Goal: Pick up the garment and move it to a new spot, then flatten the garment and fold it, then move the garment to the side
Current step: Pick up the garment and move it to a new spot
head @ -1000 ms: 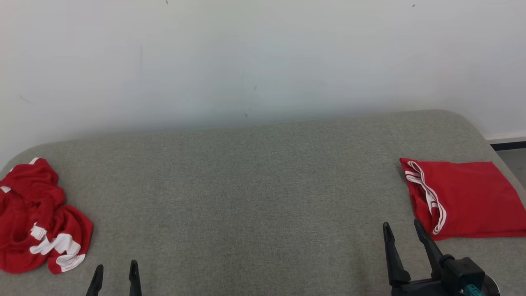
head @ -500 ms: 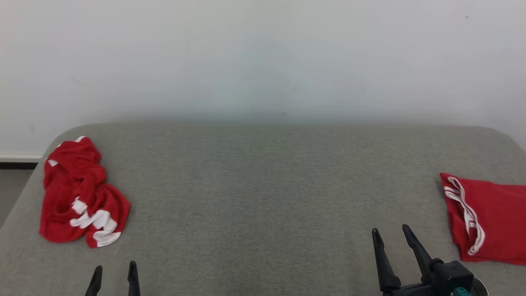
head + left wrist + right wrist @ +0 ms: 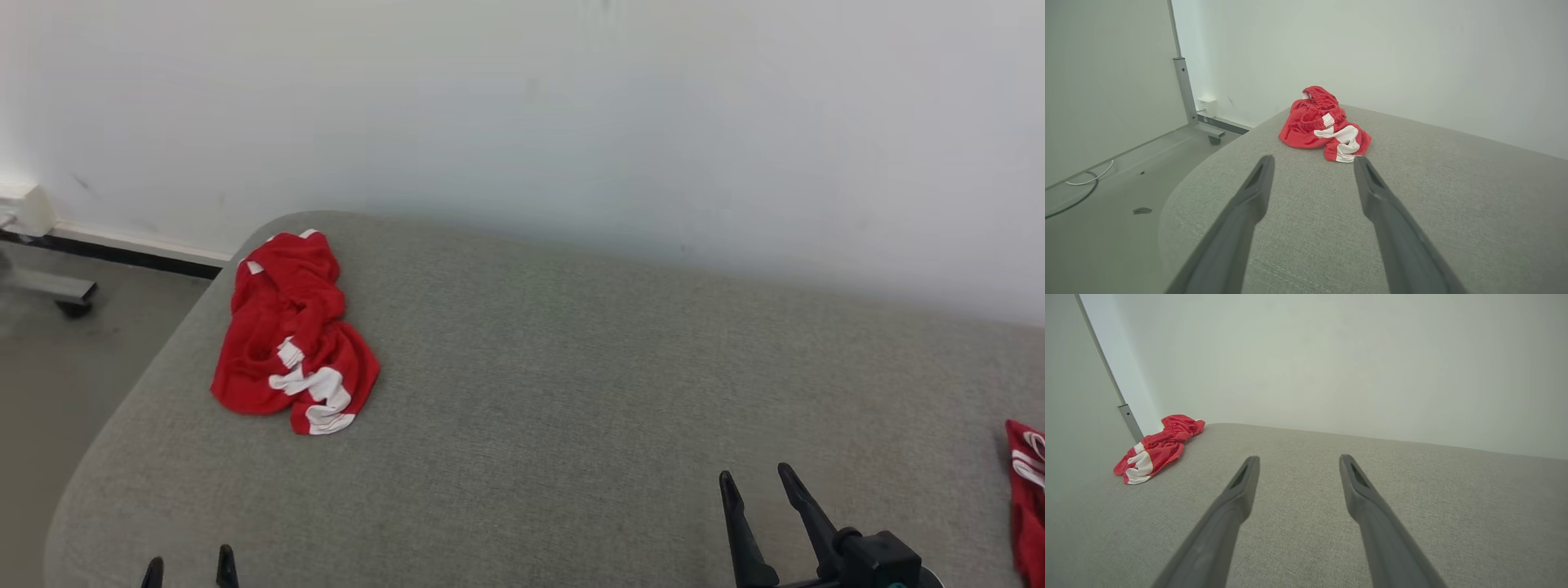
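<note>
A crumpled red garment [image 3: 290,335] with white bands lies near the far left corner of the grey cushioned surface [image 3: 571,392]. It also appears ahead of my left gripper [image 3: 1314,161] as the garment [image 3: 1325,124], and far to the left as the garment [image 3: 1157,449] in the right wrist view. My left gripper [image 3: 188,563] is at the bottom left, open and empty, well short of the garment. My right gripper [image 3: 755,482] stands open and empty at the lower right; between its fingers [image 3: 1298,461] lies bare cushion.
A folded red garment [image 3: 1027,498] with white trim lies at the right edge of the surface. A white wall runs behind. To the left the floor [image 3: 1106,204] drops away, with a metal post on a caster [image 3: 1186,98] and a cable [image 3: 1081,188].
The head camera has turned left: the crumpled garment now sits further right in view and the folded one has slid to the right edge. Both grippers stay open.
</note>
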### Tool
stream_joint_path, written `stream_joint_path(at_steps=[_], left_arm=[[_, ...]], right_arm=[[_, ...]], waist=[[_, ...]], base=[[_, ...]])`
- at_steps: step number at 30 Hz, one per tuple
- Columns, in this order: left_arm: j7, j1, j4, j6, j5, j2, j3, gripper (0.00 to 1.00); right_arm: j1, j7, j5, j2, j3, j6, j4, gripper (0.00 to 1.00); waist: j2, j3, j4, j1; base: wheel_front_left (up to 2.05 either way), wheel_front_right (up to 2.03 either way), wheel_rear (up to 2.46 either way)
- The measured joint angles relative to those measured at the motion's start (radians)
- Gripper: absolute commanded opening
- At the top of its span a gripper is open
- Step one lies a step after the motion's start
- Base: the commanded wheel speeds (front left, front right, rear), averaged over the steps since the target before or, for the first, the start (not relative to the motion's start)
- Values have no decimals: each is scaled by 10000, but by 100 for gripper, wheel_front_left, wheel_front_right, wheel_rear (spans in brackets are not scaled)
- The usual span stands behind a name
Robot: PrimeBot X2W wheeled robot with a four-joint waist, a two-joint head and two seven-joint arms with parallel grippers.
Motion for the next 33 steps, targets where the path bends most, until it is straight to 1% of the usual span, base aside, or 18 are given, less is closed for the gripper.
stream_joint_path(at_steps=[7, 13, 22, 24, 26, 28, 31, 33], left_arm=[[0, 37, -127, -15, 27, 4, 244, 100], [0, 106, -209, 38, 23, 4, 182, 100], [0, 151, -259, 353, -67, 2, -38, 100], [0, 14, -211, 441, -65, 2, -56, 100], [0, -215, -113, 437, 10, 4, -94, 100], [0, -553, 163, 426, 94, 13, -159, 100], [0, -1318, 947, 460, 249, 102, -221, 100], [61, -2027, 1710, 635, 224, 190, -127, 100]], right_arm=[[20, -2, 92, 15, 102, 0, 17, 100], [-32, -2, 198, 17, 207, 0, 13, 100], [-32, -2, 203, 19, 305, 0, 38, 100], [-41, -2, 192, 21, 378, 0, 40, 100], [-90, -2, 190, 21, 476, 0, 42, 100], [-173, -2, 171, 21, 569, 0, 36, 100], [-223, -2, 107, 23, 727, 0, 61, 100], [-314, -2, 65, 21, 876, 0, 84, 100]], waist=[[0, -76, 727, 0], [0, -91, 992, 0], [0, 1, 903, 0], [0, 43, 836, 0], [0, 92, 751, 0], [0, 150, 652, 0], [0, 268, 490, 0], [1, 365, 373, 0]], base=[[0, 0, 0], [0, 0, 0], [0, 0, 0], [0, 0, 0], [0, 0, 0], [0, 0, 0], [0, 0, 0], [0, 0, 0]])
